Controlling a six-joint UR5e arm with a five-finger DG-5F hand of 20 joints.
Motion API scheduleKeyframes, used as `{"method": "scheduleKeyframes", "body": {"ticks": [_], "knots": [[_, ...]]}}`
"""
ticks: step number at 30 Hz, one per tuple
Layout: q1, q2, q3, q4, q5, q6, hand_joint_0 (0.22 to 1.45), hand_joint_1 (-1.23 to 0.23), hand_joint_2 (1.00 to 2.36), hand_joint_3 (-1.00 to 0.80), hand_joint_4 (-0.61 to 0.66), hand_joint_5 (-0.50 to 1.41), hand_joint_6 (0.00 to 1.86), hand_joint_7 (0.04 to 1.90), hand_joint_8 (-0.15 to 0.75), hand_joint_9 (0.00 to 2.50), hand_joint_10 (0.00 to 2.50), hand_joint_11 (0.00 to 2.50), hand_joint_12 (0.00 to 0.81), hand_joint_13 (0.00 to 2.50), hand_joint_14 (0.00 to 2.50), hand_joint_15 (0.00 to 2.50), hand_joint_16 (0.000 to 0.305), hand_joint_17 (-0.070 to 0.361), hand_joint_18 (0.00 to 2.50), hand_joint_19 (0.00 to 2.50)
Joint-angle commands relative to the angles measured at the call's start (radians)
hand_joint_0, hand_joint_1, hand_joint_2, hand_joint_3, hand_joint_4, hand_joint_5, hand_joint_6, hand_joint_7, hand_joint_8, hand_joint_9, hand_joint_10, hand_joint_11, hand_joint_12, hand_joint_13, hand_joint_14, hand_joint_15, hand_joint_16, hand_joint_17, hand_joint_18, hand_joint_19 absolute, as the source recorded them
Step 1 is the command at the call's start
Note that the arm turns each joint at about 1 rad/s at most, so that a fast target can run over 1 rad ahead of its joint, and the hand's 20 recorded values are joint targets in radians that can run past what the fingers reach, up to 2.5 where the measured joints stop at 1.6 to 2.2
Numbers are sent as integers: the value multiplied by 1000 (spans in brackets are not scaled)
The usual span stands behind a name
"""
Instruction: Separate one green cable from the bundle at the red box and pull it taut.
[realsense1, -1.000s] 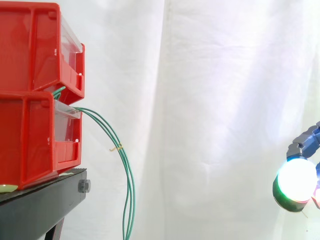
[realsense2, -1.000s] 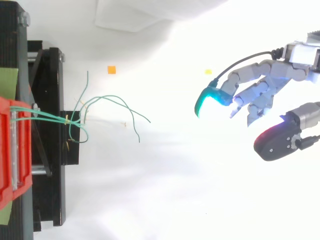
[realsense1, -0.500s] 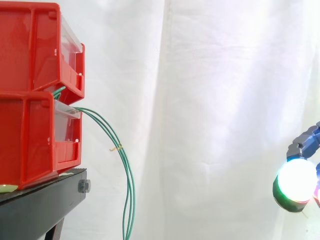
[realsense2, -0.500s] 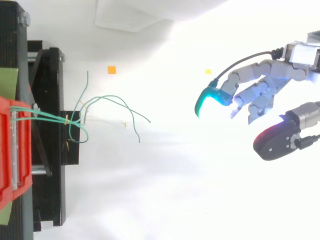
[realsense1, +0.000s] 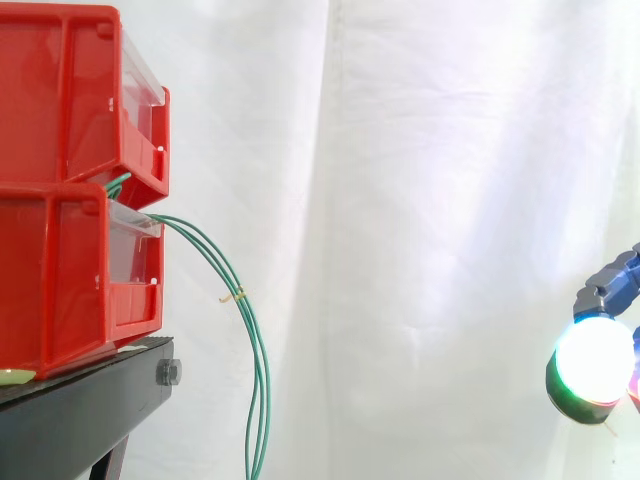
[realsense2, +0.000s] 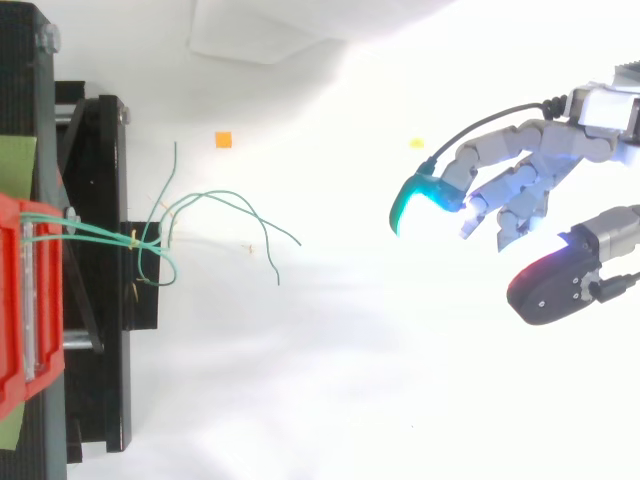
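Note:
Green cables (realsense1: 248, 330) come out of the lower red bin (realsense1: 70, 270) and droop down in front of the black stand (realsense1: 90, 400), tied together by a small tan twist. From above, the same green cables (realsense2: 215, 205) spread rightward from the red bin (realsense2: 25, 300) with loose ends on the white floor. My hand (realsense2: 530, 185) hangs far to the right of them, open, with relaxed spread fingers holding nothing. In the side view a glowing fingertip (realsense1: 592, 362) sits at the right edge.
A second red bin (realsense1: 80, 90) is stacked on the lower one. A small orange square (realsense2: 223, 140) and a yellow fleck (realsense2: 416, 144) lie on the white floor. A white curtain (realsense1: 420, 200) hangs behind.

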Motion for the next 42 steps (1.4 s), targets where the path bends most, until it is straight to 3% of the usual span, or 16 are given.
{"method": "scheduleKeyframes", "body": {"ticks": [1, 16, 20, 23, 31, 34, 37, 40, 42], "knots": [[-1, 0, 0, 0, 0, -1, 561, -531, 1000, -500, 200, -184, 502, 694, 262, 833, 11, 383, 367, 1053, 23, 738, 52, 117, 939, 803], [-1, 0, 0, 0, 0, -1, 564, -638, 1000, -500, 202, -183, 502, 720, 278, 1019, 19, 611, 391, 1145, 26, 803, 58, 131, 1052, 775], [1, 1, 0, 0, 0, -1, 476, -669, 1000, -500, 216, -177, 502, 746, 310, 820, 15, 566, 380, 676, 20, 630, 61, 138, 787, 744], [-1, 0, 0, 0, 0, -1, 469, -667, 1000, -500, 220, -182, 502, 746, 318, 762, 14, 549, 388, 598, 18, 572, 59, 132, 739, 741], [1, 0, 0, 0, 0, 1, 520, -658, 1000, -500, 192, -185, 502, 727, 278, 868, 14, 531, 391, 825, 19, 569, 57, 128, 847, 714], [1, 0, 0, 0, 0, -1, 546, -729, 1000, -500, 180, -185, 502, 714, 284, 915, 14, 489, 558, 1202, 13, 517, 45, 101, 657, 677], [-1, 0, 0, 0, 0, -1, 546, -781, 1000, -500, 174, -185, 502, 715, 271, 953, 16, 535, 502, 1119, 14, 526, 46, 103, 690, 663], [1, 0, 0, 0, 0, -1, 580, -862, 1000, -500, 171, -178, 502, 725, 254, 1129, 17, 750, 490, 1259, 14, 535, 45, 101, 713, 658], [-1, 0, 0, 0, 0, -1, 593, -877, 1000, -500, 175, -168, 502, 727, 246, 1213, 18, 802, 420, 1272, 17, 548, 49, 110, 873, 674]]}}
